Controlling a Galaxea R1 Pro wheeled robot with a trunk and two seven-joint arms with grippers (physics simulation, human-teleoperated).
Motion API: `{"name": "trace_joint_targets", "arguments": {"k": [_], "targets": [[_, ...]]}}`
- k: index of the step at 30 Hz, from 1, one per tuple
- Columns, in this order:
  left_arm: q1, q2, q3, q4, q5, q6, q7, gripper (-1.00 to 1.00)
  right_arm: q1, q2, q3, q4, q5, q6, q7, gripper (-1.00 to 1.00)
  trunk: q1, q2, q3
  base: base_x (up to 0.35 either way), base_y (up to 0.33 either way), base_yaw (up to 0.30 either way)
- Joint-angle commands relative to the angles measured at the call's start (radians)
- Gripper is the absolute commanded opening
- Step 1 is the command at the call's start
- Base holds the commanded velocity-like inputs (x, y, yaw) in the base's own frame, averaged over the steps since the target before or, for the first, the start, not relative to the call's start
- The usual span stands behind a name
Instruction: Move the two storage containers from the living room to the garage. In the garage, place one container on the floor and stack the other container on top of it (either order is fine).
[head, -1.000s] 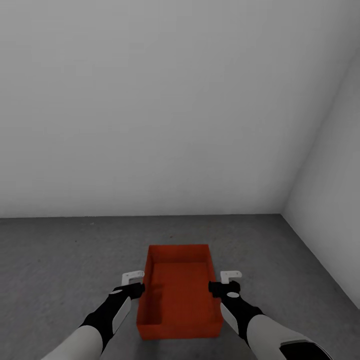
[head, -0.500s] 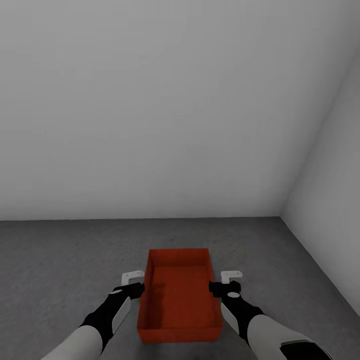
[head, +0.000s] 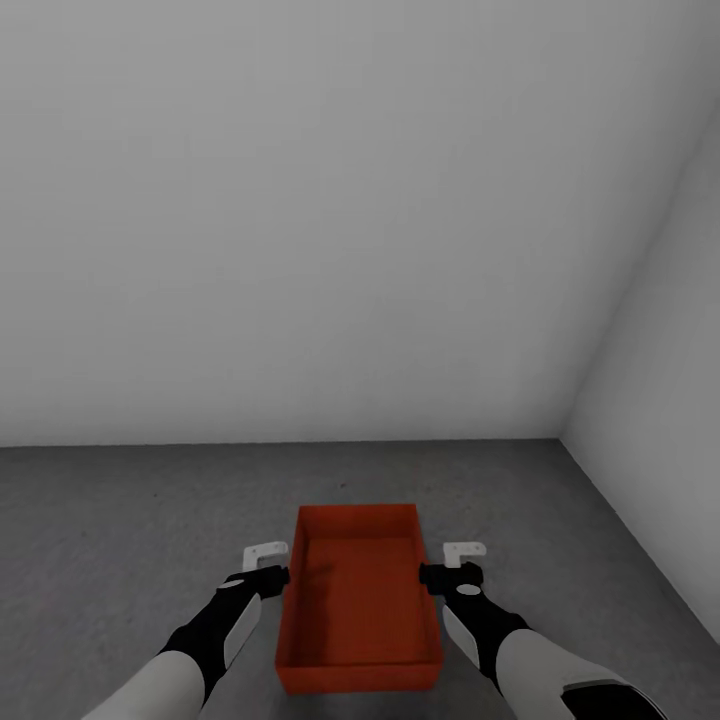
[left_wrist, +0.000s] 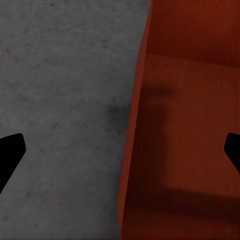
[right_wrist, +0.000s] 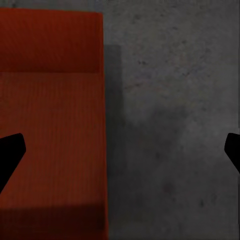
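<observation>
One red-orange storage container (head: 360, 600) sits lidless and empty on the dark grey concrete floor (head: 120, 520) of the garage, straight ahead of me. My left gripper (head: 274, 576) hangs open over its left long wall, and my right gripper (head: 432, 576) hangs open over its right long wall. In the left wrist view the container (left_wrist: 190, 125) has its wall running between the spread fingertips of the left gripper (left_wrist: 120, 155). The right wrist view shows the container (right_wrist: 50, 125) and bare floor (right_wrist: 175, 125) under the open right gripper (right_wrist: 120, 152). Neither gripper touches the walls.
A plain grey-white wall (head: 300, 220) closes the garage ahead, and a second wall (head: 660, 400) meets it in a corner at the right. Grey concrete stretches out on both sides of the container.
The whole picture has slid slightly downward, so the camera moved. The container now lies a little lower relative to both grippers, which keep their places and stay open.
</observation>
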Motion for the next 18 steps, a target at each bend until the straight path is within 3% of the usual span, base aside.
{"name": "trace_joint_targets", "arguments": {"k": [1, 5, 11, 18], "targets": [[0.0, 0.0, -0.001, 0.0, 0.009, 0.005, 0.004, 1.0, -0.001, -0.001, 0.005, 0.001, 0.001, 0.001, -0.005, 1.0, -0.004, 0.007, 0.002, 0.0, 0.0, 0.0], [0.0, 0.012, -0.001, 0.012, 0.009, 0.008, 0.005, 1.0, -0.001, -0.013, 0.005, 0.008, -0.003, 0.006, -0.005, 1.0, -0.019, 0.035, 0.015, 0.0, 0.0, 0.0], [0.0, 0.044, -0.002, 0.071, 0.011, 0.013, 0.005, 1.0, -0.001, -0.108, 0.009, 0.051, -0.004, 0.028, -0.002, 1.0, -0.042, 0.077, 0.034, 0.0, 0.0, 0.0], [0.0, 0.072, -0.002, 0.194, 0.011, 0.006, 0.006, 1.0, 0.002, -0.182, 0.009, 0.146, -0.007, 0.05, 0.002, 1.0, -0.069, 0.126, 0.056, 0.0, 0.0, 0.0]]}}
